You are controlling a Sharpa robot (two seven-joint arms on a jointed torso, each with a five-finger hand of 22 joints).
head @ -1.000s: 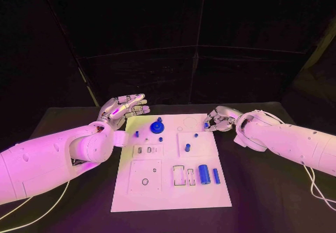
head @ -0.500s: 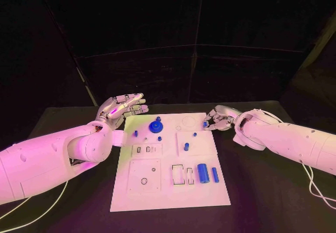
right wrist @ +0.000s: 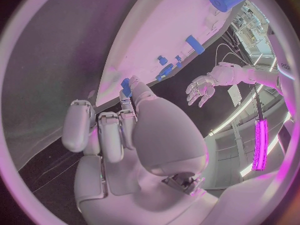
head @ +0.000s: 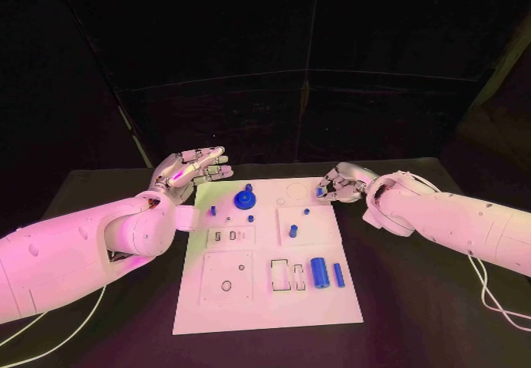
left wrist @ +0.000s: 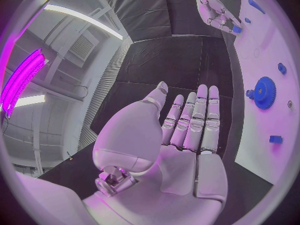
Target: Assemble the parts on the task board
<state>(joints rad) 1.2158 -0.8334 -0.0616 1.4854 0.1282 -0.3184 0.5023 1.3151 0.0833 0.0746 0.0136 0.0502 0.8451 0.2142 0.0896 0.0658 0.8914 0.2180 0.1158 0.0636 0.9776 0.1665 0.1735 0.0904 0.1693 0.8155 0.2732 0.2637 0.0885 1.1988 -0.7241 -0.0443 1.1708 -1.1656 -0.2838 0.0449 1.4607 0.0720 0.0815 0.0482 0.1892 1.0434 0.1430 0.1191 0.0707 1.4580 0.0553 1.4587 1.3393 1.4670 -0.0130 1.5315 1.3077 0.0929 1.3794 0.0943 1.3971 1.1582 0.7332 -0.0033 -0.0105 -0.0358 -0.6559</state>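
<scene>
Your right hand [head: 341,185] pinches a small blue part [head: 322,192] over the board's [head: 265,307] far right corner; your left hand [head: 190,170] hovers spread and empty. The gear [head: 245,202] looks seated, but two cylinders [head: 328,274] lie loose near you, so much remains.

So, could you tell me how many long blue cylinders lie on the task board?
2: a thick cylinder and a thin cylinder beside it, on the task board's near right part. None seems hidden; the right hand pinches a shorter blue piece.
</scene>
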